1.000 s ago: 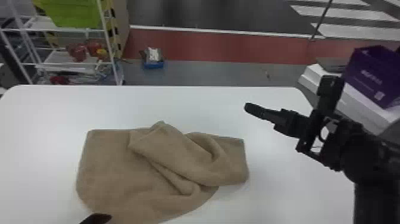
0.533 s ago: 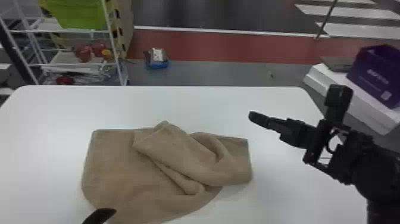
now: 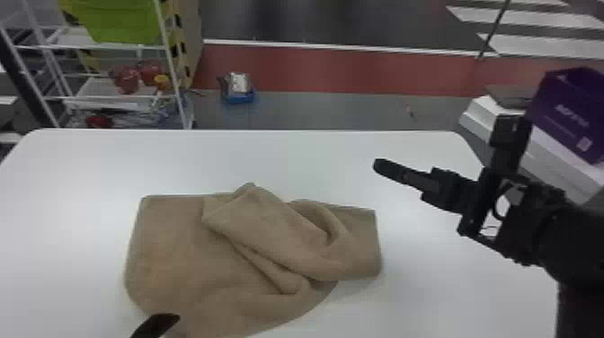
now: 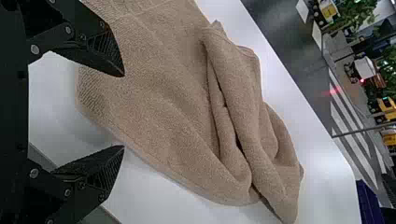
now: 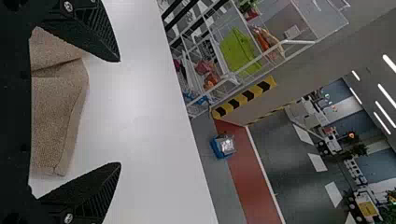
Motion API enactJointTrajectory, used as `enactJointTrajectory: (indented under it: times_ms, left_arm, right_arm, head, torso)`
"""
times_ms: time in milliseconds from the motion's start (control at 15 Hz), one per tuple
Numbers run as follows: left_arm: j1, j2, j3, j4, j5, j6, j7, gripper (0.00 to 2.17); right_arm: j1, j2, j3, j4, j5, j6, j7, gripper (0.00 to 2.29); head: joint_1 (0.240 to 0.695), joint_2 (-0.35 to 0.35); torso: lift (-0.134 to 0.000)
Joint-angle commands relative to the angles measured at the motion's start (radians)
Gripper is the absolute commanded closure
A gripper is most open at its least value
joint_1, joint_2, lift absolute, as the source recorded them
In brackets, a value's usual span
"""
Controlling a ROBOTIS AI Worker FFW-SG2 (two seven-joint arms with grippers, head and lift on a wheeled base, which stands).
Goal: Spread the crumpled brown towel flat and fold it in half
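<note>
- Brown and soft, the towel [image 3: 170,256] lay from the lower left to the centre of the head view, on the white table [image 3: 323,157]. Its left end was fairly flat; a loose flap [image 3: 265,229] was rumpled over the rest. The right arm [image 3: 557,229] was at the right of the frame, clear of the cloth, probably to leave room for opening that flap.
- In the left wrist view, the left gripper [image 4: 124,111] had its jaws partly open and empty near the towel's edge, perhaps so they could straddle it for a pinch.
- In the right wrist view, the right gripper [image 5: 120,112] was open too, gripping nothing near the towel's other end, seemingly ready to help.
</note>
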Motion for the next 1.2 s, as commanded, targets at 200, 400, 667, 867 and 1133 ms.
enactJointTrajectory:
  times_ms: [200, 400, 667, 867, 1133]
  left_arm:
    - [-0.022, 0.001, 0.003, 0.011, -0.004, 0.049, -0.014, 0.45]
    - [-0.03, 0.001, 0.005, 0.011, -0.004, 0.071, -0.014, 0.65]
    - [-0.032, -0.001, 0.009, 0.008, -0.004, 0.074, -0.012, 0.66]
    - [-0.03, -0.001, 0.017, -0.015, -0.003, 0.095, -0.008, 1.08]
    - [0.001, -0.001, 0.051, -0.158, -0.004, 0.141, -0.012, 1.08]
  right_arm:
    - [-0.014, 0.001, -0.008, 0.001, -0.022, 0.007, -0.006, 0.08]
    - [-0.014, 0.001, -0.008, 0.001, -0.028, 0.007, -0.007, 0.08]
    - [-0.014, 0.001, -0.01, 0.001, -0.028, 0.01, -0.007, 0.08]
    - [-0.011, 0.001, -0.018, 0.003, -0.027, 0.01, -0.007, 0.08]
    - [-0.001, 0.001, -0.034, 0.007, -0.023, 0.01, -0.006, 0.08]
  head:
    - [0.695, -0.073]
    - [0.695, -0.067]
    - [0.695, -0.06]
    - [0.695, -0.057]
    - [0.695, -0.047]
  torso:
    - [-0.134]
    - [-0.134]
    - [-0.134]
    - [-0.134]
    - [-0.134]
